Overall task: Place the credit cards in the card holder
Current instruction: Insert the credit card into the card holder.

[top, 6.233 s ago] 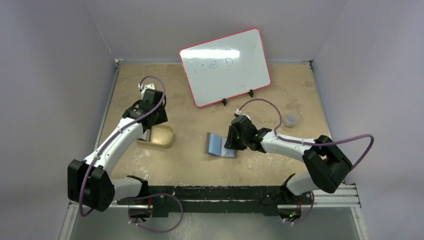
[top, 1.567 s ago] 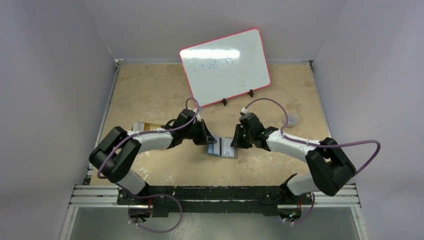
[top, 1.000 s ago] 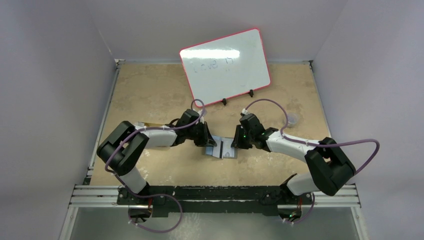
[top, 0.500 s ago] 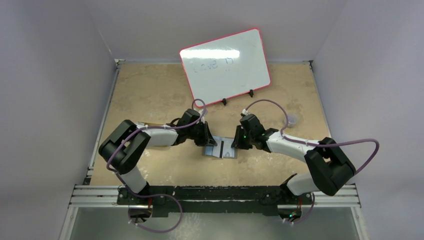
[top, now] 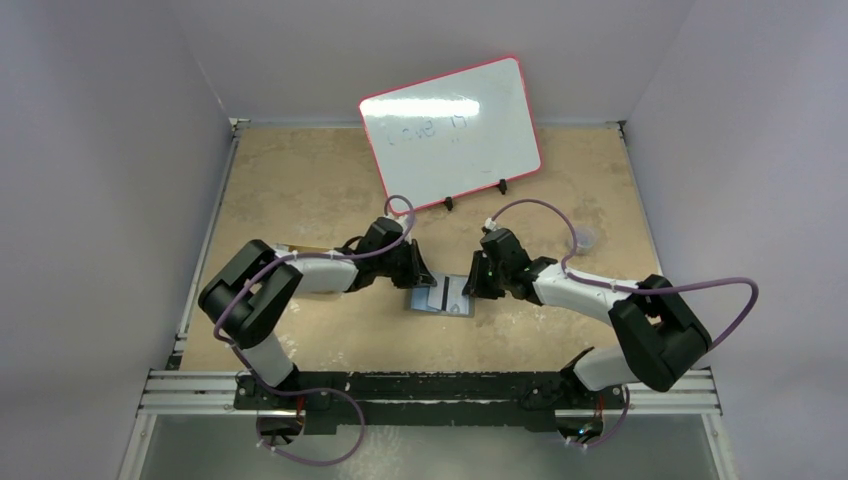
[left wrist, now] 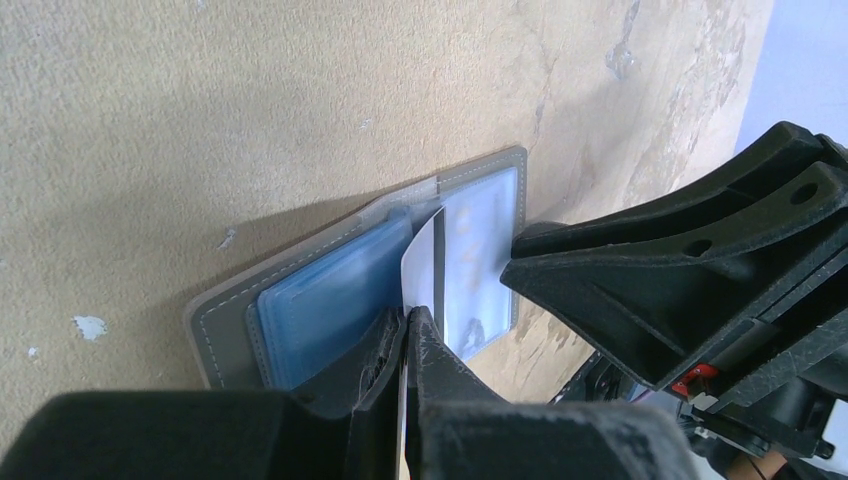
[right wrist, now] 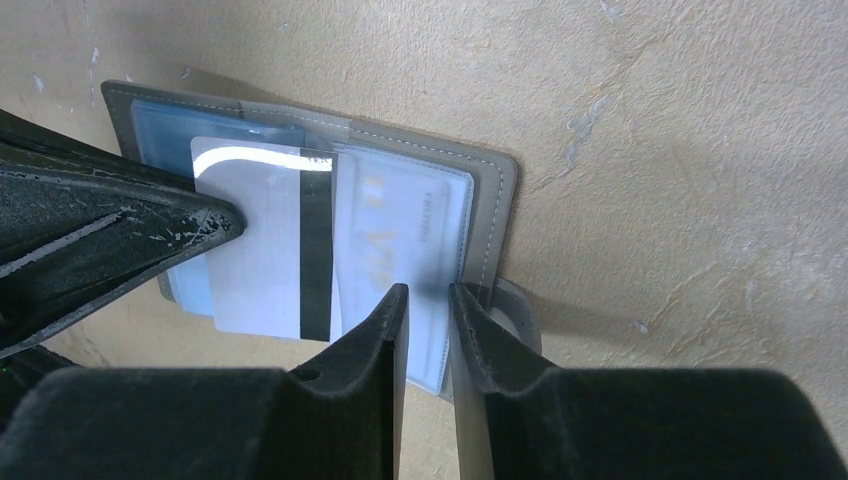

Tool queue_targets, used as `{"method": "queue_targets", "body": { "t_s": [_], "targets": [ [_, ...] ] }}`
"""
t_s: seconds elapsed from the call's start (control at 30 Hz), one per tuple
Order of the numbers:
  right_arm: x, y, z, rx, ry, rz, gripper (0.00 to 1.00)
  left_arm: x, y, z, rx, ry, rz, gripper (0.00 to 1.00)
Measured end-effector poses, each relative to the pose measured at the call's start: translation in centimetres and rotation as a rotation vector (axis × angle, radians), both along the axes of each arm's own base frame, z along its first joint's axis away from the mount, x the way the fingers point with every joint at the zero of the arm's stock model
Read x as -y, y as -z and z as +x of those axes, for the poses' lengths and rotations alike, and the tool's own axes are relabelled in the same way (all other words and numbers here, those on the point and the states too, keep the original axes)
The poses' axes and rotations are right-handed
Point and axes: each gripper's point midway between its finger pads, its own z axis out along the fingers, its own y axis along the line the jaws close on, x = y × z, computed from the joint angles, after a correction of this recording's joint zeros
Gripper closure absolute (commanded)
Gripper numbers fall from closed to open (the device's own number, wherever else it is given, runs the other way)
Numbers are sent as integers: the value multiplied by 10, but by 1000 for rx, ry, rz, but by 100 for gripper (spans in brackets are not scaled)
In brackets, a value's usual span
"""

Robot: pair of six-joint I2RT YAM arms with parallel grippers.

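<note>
Top external view: the wallet lay open near the middle of the bench, a little toward the near edge. The left end effector and the right end effector met over it from either side.
Left end effector: its fingers were clamped flat on a card, holding it tilted over the wallet's left half.
Right end effector: its fingers were drawn almost together, tips on the wallet's right half, just beside the closing tab. I judged it to be gripping the wallet to steady it, though the exact hold was unclear.
Done: a seated card with gold lettering appeared to sit already behind the clear right-hand pocket.
In hand: the held card's striped end reached the fold, at the pocket mouths. Most of its face was outside, so it was not yet inserted.
Left to do: slide that card home. No other loose cards showed, so how many remained could not be told.
Wallet make: soft grey cover with a stitched border and rounded corners. It had a blue-grey pocket on the left half and a glossy clear window on the right.
Card make: thin, stiff and pale, with a shiny face, a black stripe across one end and rounded corners.
Bench surface: tan, matt and mottled, with pale chips.
</note>
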Motion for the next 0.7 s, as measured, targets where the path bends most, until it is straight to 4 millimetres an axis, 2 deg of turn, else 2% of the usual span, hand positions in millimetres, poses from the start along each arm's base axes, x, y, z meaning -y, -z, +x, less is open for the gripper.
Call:
{"method": "queue_targets", "body": {
  "t_s": [0.7],
  "targets": [
    [-2, 0, 1, 5, -1, 22, 77, 3, -4, 6, 84, 62, 57, 100]
  ]
}}
